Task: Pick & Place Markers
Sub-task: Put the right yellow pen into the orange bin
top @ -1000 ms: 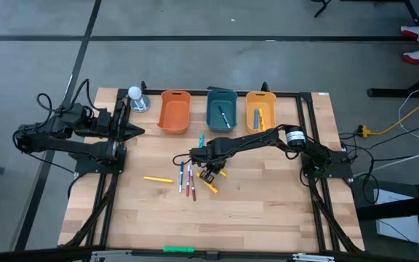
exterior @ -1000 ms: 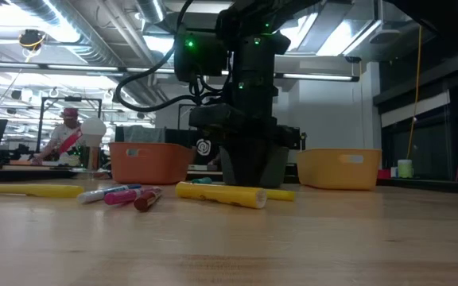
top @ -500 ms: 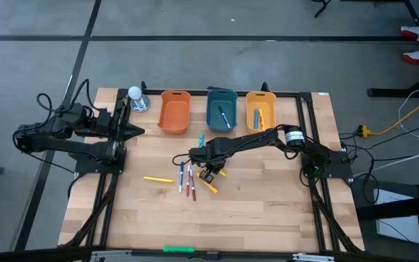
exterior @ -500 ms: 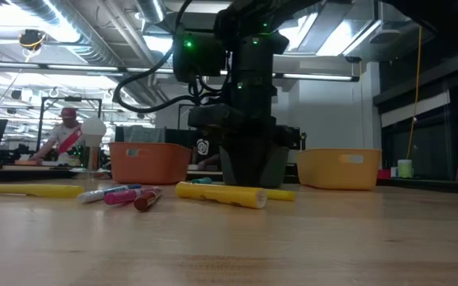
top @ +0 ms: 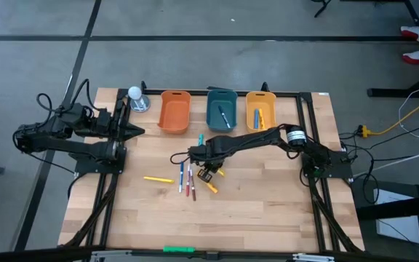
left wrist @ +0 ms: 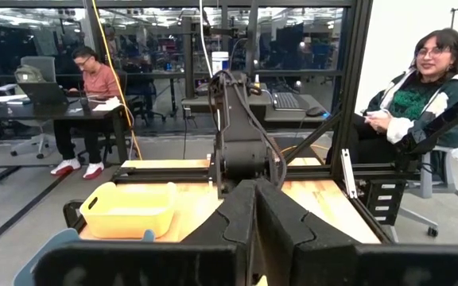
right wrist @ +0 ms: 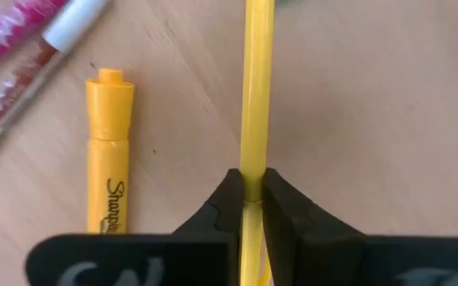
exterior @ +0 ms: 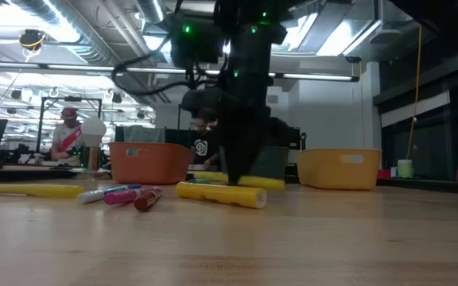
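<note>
Yellow thin plastic marker (right wrist: 257,95) is gripped by the right tool (right wrist: 249,195), its long axis crossing the closed fingers, above the wooden counter (right wrist: 372,119).

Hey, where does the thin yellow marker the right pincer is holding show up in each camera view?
High view: thin yellow marker at table centre, mostly hidden under the right pincer.
Low view: a yellow bar just above the table behind the dark arm.
Left wrist view: not in it.
Right wrist view: a stick running away from the shut pincer.
Shared landmark: the fat yellow highlighter lying beside it.
</note>
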